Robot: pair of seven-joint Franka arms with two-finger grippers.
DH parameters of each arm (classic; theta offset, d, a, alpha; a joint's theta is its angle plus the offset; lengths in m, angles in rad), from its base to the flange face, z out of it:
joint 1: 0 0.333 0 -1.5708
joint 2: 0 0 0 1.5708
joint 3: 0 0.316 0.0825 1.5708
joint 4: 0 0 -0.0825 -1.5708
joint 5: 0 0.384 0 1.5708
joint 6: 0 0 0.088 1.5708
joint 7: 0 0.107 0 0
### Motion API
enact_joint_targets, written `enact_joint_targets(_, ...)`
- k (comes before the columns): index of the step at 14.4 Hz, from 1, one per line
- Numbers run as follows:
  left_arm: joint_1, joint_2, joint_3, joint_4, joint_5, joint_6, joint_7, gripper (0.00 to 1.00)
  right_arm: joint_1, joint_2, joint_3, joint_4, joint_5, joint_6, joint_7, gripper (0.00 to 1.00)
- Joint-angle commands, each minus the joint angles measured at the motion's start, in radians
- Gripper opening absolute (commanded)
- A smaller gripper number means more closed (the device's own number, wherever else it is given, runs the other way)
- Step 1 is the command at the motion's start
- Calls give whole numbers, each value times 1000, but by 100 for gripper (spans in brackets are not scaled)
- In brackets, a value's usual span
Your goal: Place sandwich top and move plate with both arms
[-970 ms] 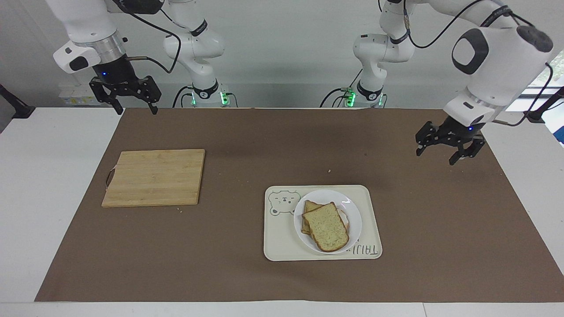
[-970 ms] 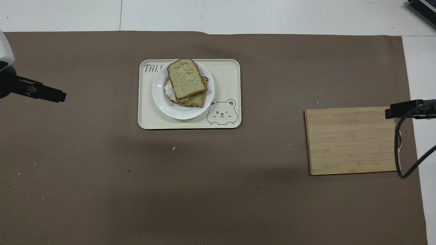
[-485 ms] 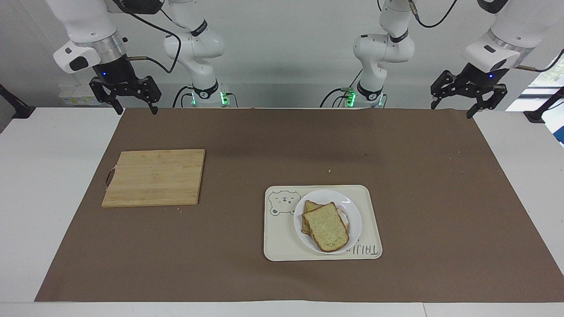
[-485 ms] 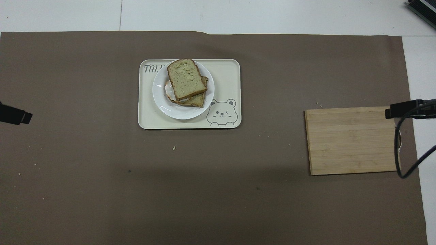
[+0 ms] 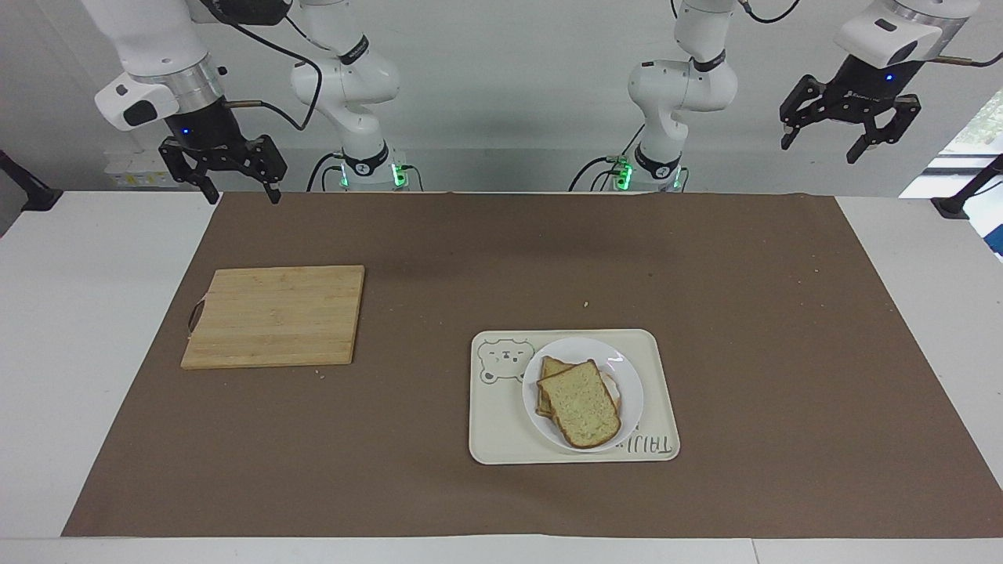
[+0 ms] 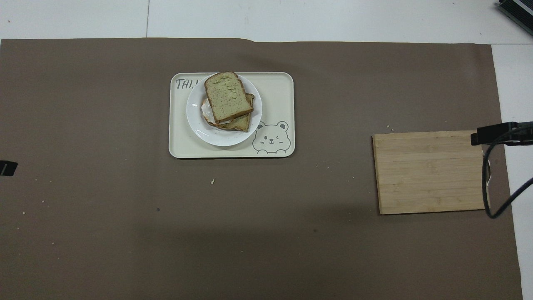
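Since a second ago the left claw [image 5: 848, 135] has risen from well above the brown mat at the left arm's end of the table to high over the mat's corner nearest the robots, and it holds nothing; its fingers stand wide apart. In the overhead view only a dark tip of it [image 6: 7, 168] shows at the edge. The right claw [image 5: 222, 174] has not moved: it hangs over the corner of the mat at the right arm's end, close to the robots, its fingers also spread wide and empty. Its tip [image 6: 487, 135] shows in the overhead view over the edge of the cutting board.

The wooden cutting board [image 5: 276, 315] lies flat on the brown mat [image 5: 439, 258] toward the right arm's end of the table, with nothing on it. Well apart from it, toward the left arm's end and farther from the robots, sits the cream tray [image 5: 501, 427] with a bear drawing at one corner. On the tray rests the plate [image 5: 627, 392], round and white. The sandwich top [image 5: 580, 403] lies on the plate, askew on a lower slice [image 5: 551, 366] whose corner sticks out from under it, with a bit of egg white [image 6: 205, 110] showing at the side. A few crumbs are scattered over the mat. The white table [image 5: 86, 313] shows around the mat.
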Motion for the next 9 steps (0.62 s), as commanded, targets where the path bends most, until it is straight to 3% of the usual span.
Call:
enact_joint_targets(1, 5, -18, -2, -26, 20, 14, -88, 100, -13, 2, 10, 10, 2, -15, 0, 100)
enact_joint_targets(9, 31, -17, -2, -27, 29, 28, -125, 100, -13, 2, 10, 10, 2, -15, 0, 100)
